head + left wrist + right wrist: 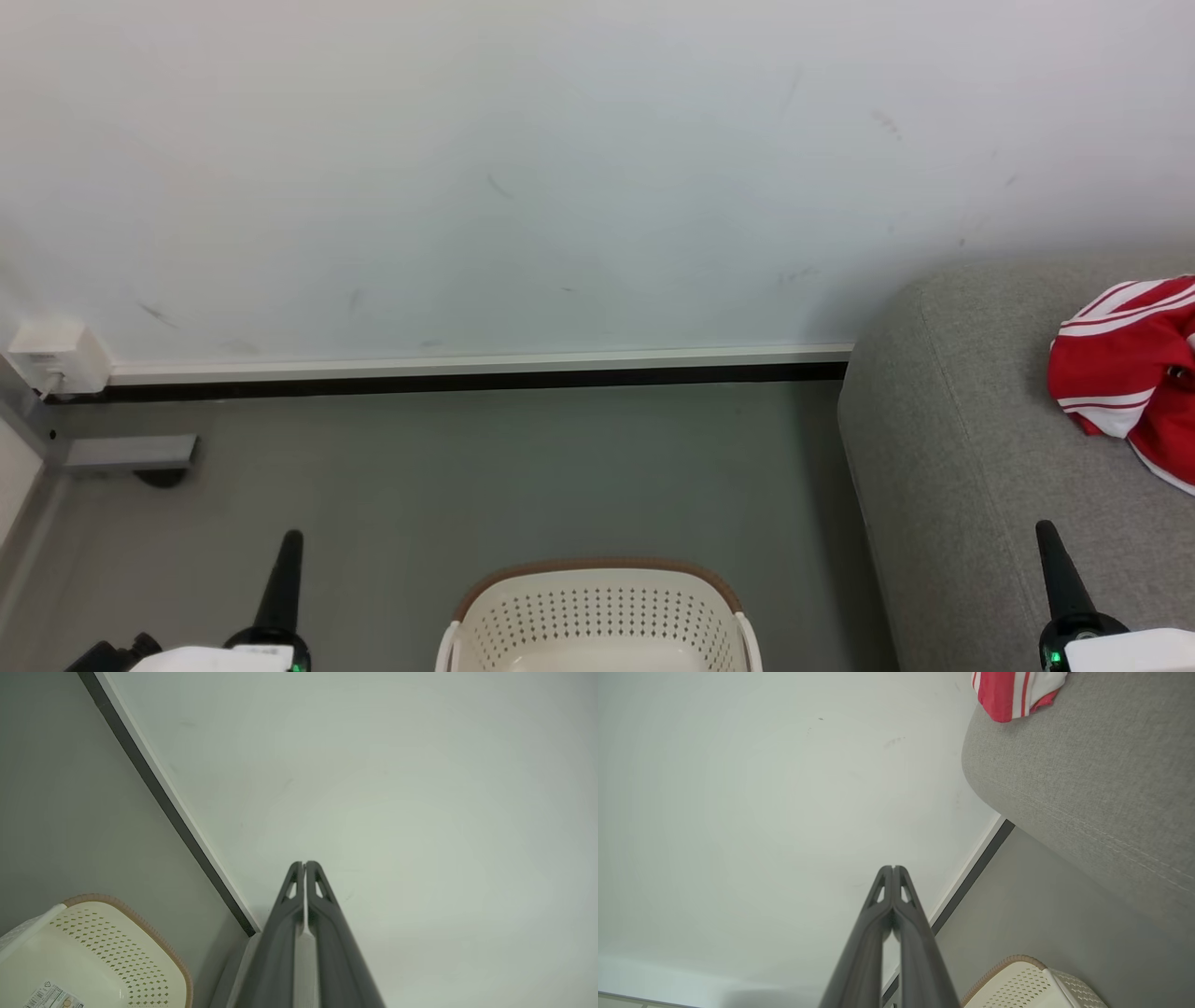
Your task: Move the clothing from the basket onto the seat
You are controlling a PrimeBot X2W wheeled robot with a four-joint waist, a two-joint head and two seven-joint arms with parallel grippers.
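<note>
The red clothing (1130, 373) with white stripes lies crumpled on the light-grey seat (971, 439) at the right edge; a corner of the clothing (1008, 693) shows on the seat (1101, 779) in the right wrist view too. The cream basket (597, 616) with a brown rim stands on the floor at the bottom centre, and the part of its inside that shows holds nothing. My left gripper (291, 539) is shut, left of the basket. My right gripper (1044, 528) is shut, in front of the seat. Both point at the wall, fingers pressed together (304, 864) (893, 868).
A pale wall (560, 168) with a white and black skirting (467, 369) runs across ahead. A white socket box (56, 359) and a grey metal bracket (131, 453) sit at the far left. Grey floor (513, 476) lies between basket and wall.
</note>
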